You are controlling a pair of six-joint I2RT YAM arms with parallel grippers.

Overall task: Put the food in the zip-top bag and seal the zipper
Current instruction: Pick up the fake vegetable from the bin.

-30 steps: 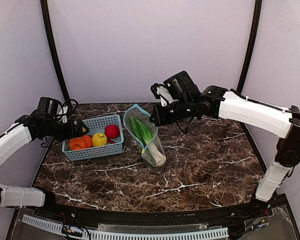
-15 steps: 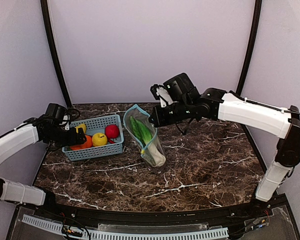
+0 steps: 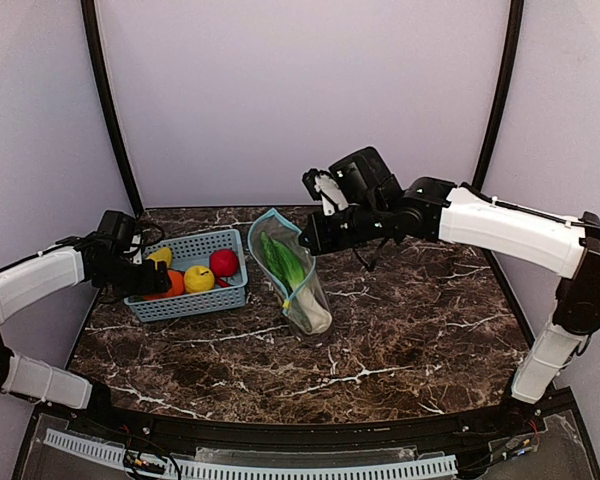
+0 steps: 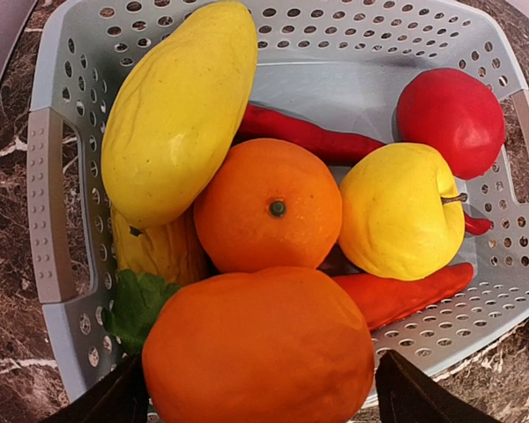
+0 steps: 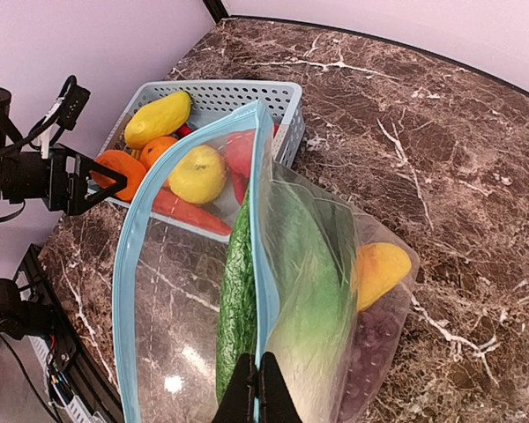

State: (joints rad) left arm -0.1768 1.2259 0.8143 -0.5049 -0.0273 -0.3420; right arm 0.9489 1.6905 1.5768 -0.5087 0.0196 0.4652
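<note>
Several fruits (image 4: 269, 207) in basket (image 4: 48, 203); cabbage (image 5: 304, 264), cucumber (image 5: 238, 300) in zip-top bag (image 5: 167, 291).

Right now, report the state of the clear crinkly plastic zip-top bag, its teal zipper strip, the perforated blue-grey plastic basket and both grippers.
clear zip-top bag: upright, mouth open, leafy green cabbage inside.
teal zipper strip: unsealed.
blue-grey basket: holding the large orange fruit and other pieces.
right gripper: shut on the teal zipper strip.
left gripper: open, jaws flanking the large orange fruit.
</note>
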